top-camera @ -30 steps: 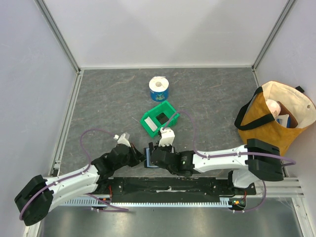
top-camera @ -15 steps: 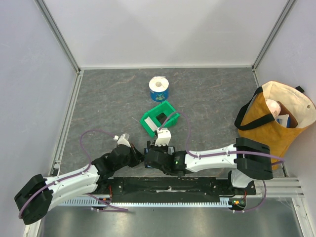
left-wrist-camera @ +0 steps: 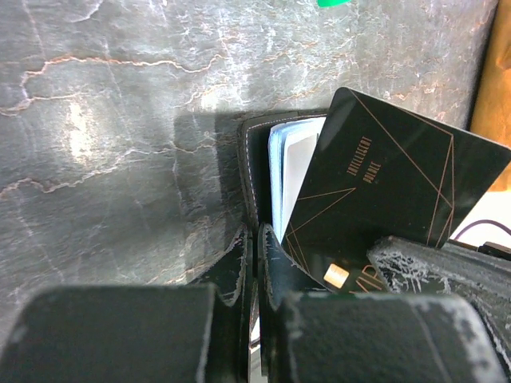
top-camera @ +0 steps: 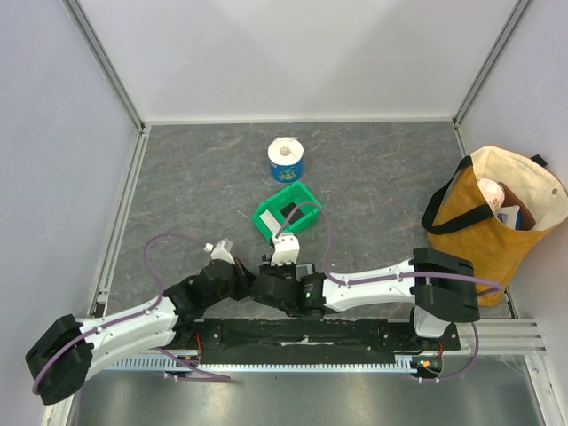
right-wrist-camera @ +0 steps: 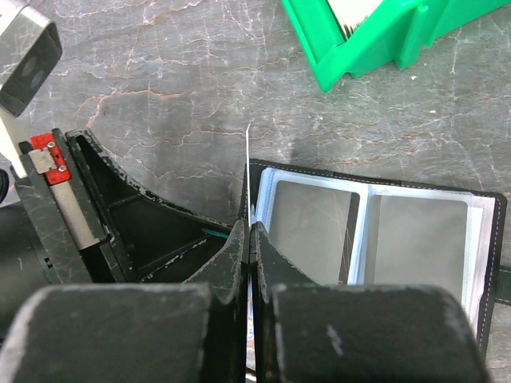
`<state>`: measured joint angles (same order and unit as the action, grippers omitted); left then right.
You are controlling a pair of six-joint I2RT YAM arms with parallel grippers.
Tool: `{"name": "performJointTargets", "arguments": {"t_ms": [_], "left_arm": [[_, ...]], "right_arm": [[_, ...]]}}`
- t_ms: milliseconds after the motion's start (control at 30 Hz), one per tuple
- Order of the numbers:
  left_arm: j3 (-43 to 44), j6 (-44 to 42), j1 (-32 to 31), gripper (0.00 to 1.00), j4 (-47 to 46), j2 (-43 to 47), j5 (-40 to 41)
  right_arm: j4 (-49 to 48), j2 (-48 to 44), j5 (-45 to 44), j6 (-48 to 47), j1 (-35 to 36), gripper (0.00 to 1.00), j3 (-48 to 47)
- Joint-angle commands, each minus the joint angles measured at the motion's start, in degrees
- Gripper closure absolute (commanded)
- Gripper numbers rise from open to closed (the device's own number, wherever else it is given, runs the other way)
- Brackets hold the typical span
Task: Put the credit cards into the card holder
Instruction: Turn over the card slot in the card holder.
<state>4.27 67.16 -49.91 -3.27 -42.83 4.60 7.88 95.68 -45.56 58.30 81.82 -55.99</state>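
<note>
Card holder (right-wrist-camera: 399, 239) lies open on the grey table (top-camera: 195, 195) at the near edge, between the two wrists, its clear pockets facing up. The left gripper (left-wrist-camera: 255, 239) has its fingers pressed together on the holder's black left cover, which stands up from the table. The right gripper (right-wrist-camera: 250, 231) is closed on the black card (left-wrist-camera: 391, 183). In the right wrist view the card shows only as a thin upright edge rising between the fingertips, just left of the pockets. In the left wrist view its gold-lined face tilts to the right, with its lower left corner against the bluish pockets beside the left fingers.

The card's lower edge is hidden behind the fingers in both wrist views, so I cannot tell how far it sits in a pocket. From above, the two wrists cover the holder and the card almost wholly. A pale flat thing shows inside the green bin (right-wrist-camera: 359, 60), cut off by the top of the right wrist view; whether it is a card I cannot tell.

Counted: one black card, one card holder and one green bin just beyond the grippers. One blue and white roll (top-camera: 286, 160) stands farther off, and one tan bag (top-camera: 461, 222) stands at the right.
</note>
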Motion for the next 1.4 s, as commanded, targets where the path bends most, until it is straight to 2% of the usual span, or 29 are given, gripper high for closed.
{"name": "performJointTargets", "arguments": {"t_ms": [0, 400, 800, 967, 1367], "left_arm": [[2.7, 1.4, -0.3, 0.98, -2.2, 0.9, 1.2], [2.3, 1.4, -0.3, 0.98, -1.7, 2.6, 1.4], [2.2, 1.1, -0.2, 0.98, -1.4, 2.3, 1.7], [2.0, 1.0, -0.4, 0.98, -1.4, 1.8, 1.7], [0.5, 1.5, -0.3, 0.98, -0.7, 1.4, 2.4]], "right_arm": [[4.4, 1.9, -5.1, -0.1, 1.6, 1.0, -4.5], [15.8, 4.0, -10.4, 0.8, 3.3, 1.0, -9.8], [24.1, 1.4, -12.9, 4.0, 3.6, 1.0, -9.7], [25.1, -2.2, -13.5, 5.5, 3.6, 1.0, -7.3], [23.0, -9.4, -8.4, 8.8, 1.8, 1.0, 2.6]]}}
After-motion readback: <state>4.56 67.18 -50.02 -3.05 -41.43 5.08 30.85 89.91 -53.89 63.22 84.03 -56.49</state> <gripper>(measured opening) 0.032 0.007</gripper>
